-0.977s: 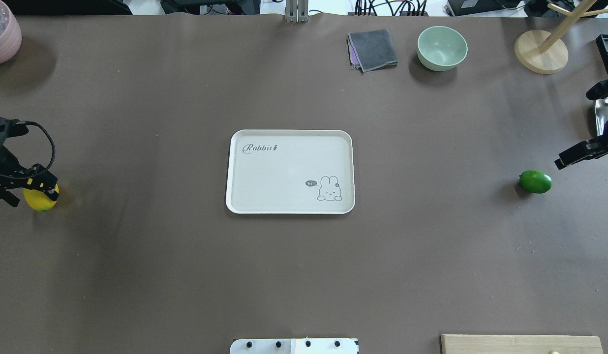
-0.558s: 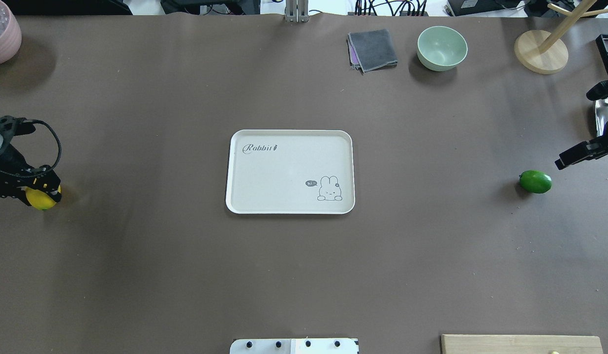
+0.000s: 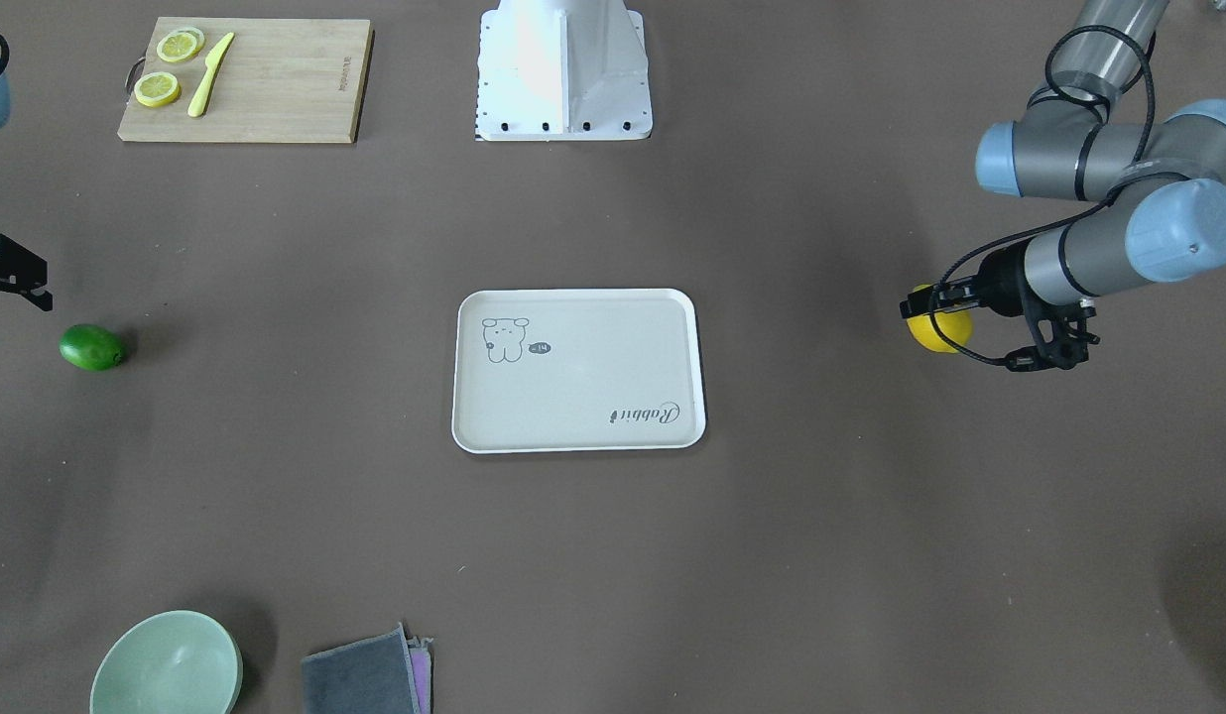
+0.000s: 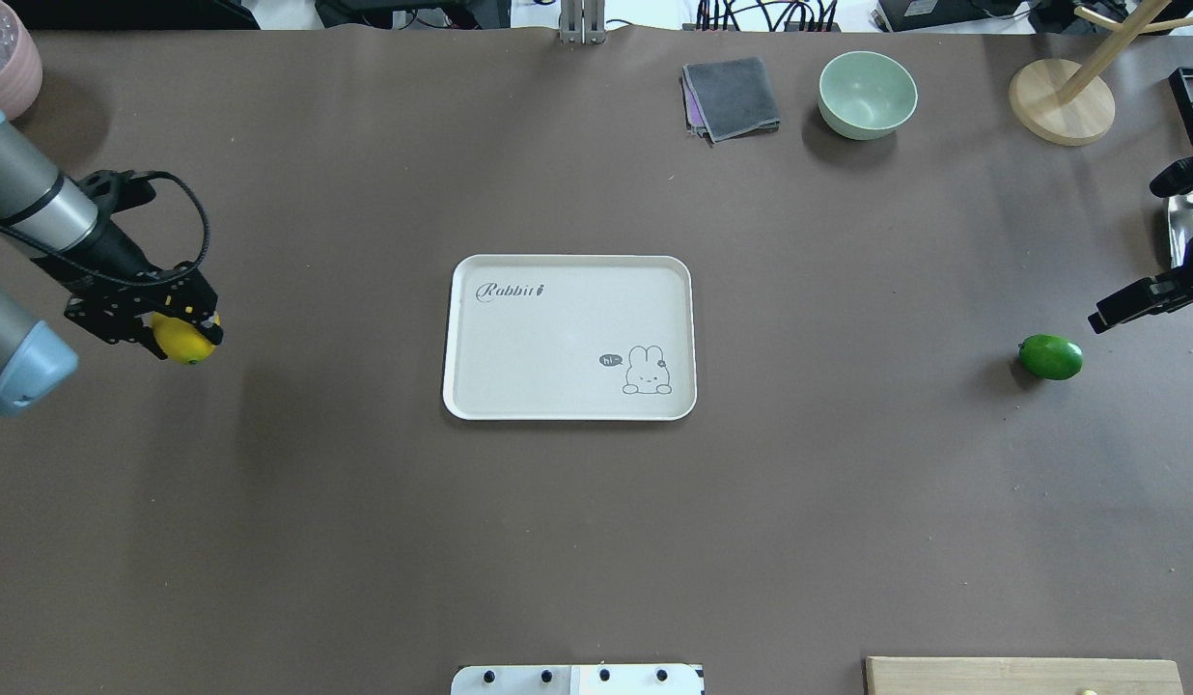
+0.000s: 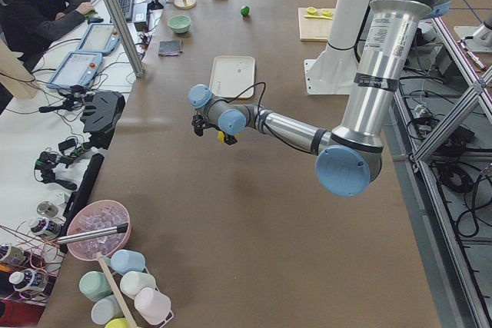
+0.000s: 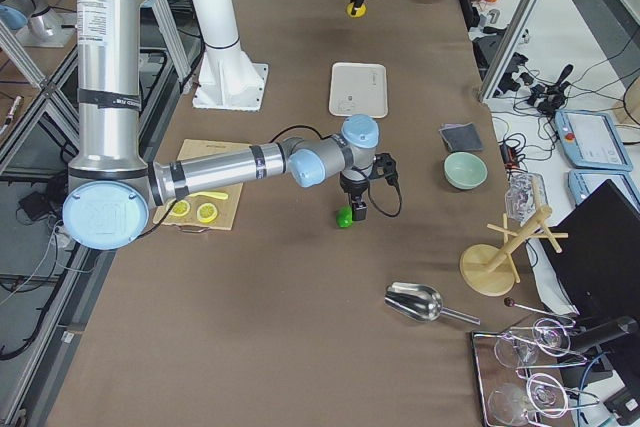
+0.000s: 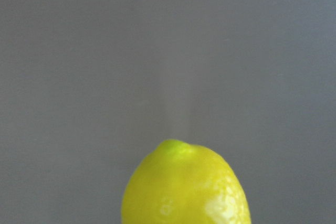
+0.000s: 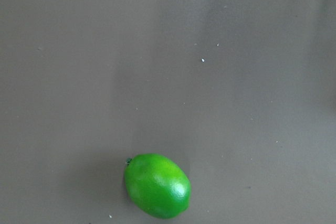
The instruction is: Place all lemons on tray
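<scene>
Left gripper [image 4: 189, 326] has the bright yellow oval lemon [image 4: 183, 345]. Jaws are closed in to the fruit's width, one black finger on each side. In the left wrist view we see only the lemon's upper half, with its greenish tip pointing away from the camera. The fingers are out of frame there. From the left side view the lemon looks to be off the brown tabletop [image 4: 596, 541], but we can't confirm the gap. Gripper and lemon sit on the robot's left of the off-white rectangular tray with the rabbit print [image 4: 558, 328], well apart from it.

The tray lies flat mid-table, and both lemons are off it.

The glossy green lemon [image 4: 1050, 357] lies on the table well to the robot's right of the tray. Right gripper [image 4: 1108, 314] hangs near it, just to the outer side, and isn't touching it. We can't tell how far its jaws are open, since the right wrist view shows the green lemon and table but no fingers.

The wooden cutting board [image 3: 276, 79] with lemon slices is at the robot's side of the table.
</scene>
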Controlling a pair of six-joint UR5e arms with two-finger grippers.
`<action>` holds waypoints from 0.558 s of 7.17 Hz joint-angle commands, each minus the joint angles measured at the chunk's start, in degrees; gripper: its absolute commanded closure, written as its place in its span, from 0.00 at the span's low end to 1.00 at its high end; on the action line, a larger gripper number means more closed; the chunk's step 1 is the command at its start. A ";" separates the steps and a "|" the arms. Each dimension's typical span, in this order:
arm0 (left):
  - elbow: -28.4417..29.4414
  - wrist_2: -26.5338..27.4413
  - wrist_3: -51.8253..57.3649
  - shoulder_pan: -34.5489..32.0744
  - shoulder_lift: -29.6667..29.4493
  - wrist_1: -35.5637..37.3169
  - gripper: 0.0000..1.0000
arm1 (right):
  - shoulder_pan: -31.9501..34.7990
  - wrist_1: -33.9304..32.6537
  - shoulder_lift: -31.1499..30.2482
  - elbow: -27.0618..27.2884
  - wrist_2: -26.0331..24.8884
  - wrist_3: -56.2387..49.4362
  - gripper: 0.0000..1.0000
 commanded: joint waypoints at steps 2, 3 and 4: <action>3.88 -0.21 -15.50 11.81 -14.72 -0.34 1.00 | -0.01 0.00 0.09 -0.06 0.00 0.00 0.00; 7.65 -0.12 -18.47 12.96 -19.90 -0.34 1.00 | -0.01 0.00 0.09 0.02 0.00 0.00 0.00; 9.51 -0.03 -19.90 13.32 -22.30 -1.38 1.00 | -0.01 0.00 0.27 -0.15 0.00 -0.09 0.00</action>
